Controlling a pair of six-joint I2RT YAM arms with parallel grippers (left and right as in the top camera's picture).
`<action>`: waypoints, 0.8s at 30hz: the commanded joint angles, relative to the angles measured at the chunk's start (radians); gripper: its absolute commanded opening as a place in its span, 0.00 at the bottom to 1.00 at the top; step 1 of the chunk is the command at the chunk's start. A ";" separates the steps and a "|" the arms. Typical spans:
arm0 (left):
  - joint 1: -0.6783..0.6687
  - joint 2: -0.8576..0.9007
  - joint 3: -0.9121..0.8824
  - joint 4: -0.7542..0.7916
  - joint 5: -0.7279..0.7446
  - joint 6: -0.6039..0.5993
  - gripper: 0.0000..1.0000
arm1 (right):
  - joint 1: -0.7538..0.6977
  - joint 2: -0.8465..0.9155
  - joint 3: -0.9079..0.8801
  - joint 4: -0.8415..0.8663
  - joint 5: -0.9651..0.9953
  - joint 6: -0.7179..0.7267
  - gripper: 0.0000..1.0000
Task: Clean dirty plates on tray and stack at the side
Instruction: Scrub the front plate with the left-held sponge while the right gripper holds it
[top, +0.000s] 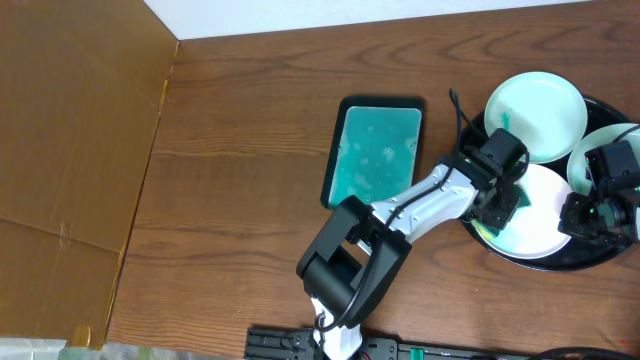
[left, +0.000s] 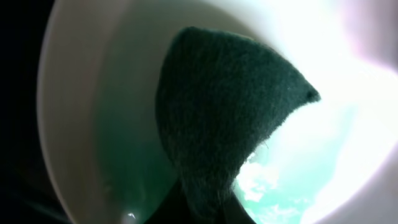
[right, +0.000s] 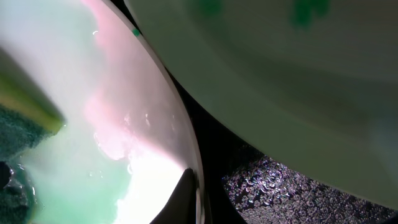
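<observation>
Sponge (left: 230, 112) clenched in left jaws, on front plate (top: 538, 220), right jaws at rim, grip unclear

White-and-black left arm (top: 430, 196), black cables (top: 458, 115)

Brown wooden table (top: 250, 120); cardboard panel (top: 70, 130) left; white strip (top: 350, 15) beyond.
</observation>
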 joint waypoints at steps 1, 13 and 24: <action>0.024 0.076 -0.010 0.026 -0.360 -0.118 0.07 | -0.006 0.031 -0.014 -0.019 0.039 -0.006 0.02; 0.053 -0.111 -0.002 0.098 -0.349 -0.268 0.07 | -0.006 0.031 -0.014 -0.019 0.038 -0.006 0.01; 0.053 -0.060 -0.007 0.139 0.177 -0.195 0.08 | -0.006 0.031 -0.014 -0.009 0.026 -0.006 0.02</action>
